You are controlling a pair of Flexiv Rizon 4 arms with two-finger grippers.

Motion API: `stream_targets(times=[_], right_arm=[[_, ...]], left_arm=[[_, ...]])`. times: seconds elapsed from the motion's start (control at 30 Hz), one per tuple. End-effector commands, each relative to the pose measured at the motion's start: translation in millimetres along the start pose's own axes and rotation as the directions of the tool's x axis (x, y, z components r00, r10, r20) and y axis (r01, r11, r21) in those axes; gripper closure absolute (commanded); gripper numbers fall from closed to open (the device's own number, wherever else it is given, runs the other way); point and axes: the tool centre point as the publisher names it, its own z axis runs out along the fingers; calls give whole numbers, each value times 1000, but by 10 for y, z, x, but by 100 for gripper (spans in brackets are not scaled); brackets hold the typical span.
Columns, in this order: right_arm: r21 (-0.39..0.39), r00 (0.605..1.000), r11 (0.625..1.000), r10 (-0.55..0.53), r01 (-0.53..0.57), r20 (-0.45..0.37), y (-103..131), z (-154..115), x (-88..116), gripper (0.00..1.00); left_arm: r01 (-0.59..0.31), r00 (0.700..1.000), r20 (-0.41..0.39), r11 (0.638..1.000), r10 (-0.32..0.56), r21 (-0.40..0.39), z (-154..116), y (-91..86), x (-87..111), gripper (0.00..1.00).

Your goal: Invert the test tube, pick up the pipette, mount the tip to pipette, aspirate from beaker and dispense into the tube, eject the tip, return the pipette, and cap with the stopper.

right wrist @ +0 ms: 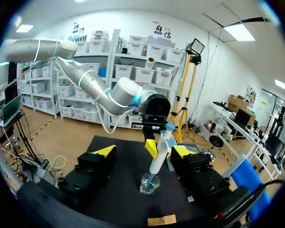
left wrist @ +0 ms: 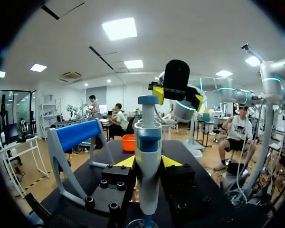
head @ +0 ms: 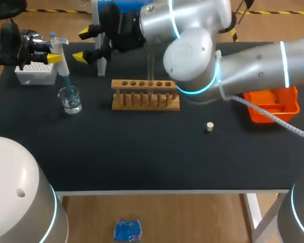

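Note:
My left gripper (head: 51, 51) is shut on the white and blue pipette (head: 61, 50), held upright over the glass beaker (head: 70, 99). Its blue tip (head: 67, 83) dips into the beaker. In the left wrist view the pipette (left wrist: 148, 156) stands between the yellow fingertips (left wrist: 126, 162). My right arm reaches past the middle; its gripper (head: 85, 44) is open, just right of the pipette and apart from it. In the right wrist view the pipette (right wrist: 161, 152) and beaker (right wrist: 149, 183) lie ahead of the open gripper (right wrist: 143, 152). A test tube (head: 151, 67) stands upright in the wooden rack (head: 145, 95). The stopper (head: 209, 126) lies on the mat.
A white tip box (head: 36, 74) sits behind the beaker at the far left. The pipette stand (left wrist: 78, 135) with its blue top is at the back, near my right gripper. An orange bin (head: 271, 104) sits at the right, under my right arm.

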Motion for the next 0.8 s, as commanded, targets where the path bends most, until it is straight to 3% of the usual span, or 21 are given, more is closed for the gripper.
stream_targets(times=[0.03,0.8], right_arm=[[46,996,999,23,-20,-80,102,166,-148,100],[39,985,984,171,-171,21,269,313,-395,100]], left_arm=[[-1,1000,-3,1000,1,1,-8,5,-8,100],[-1,1000,-3,1000,1,1,-8,5,-8,100]])
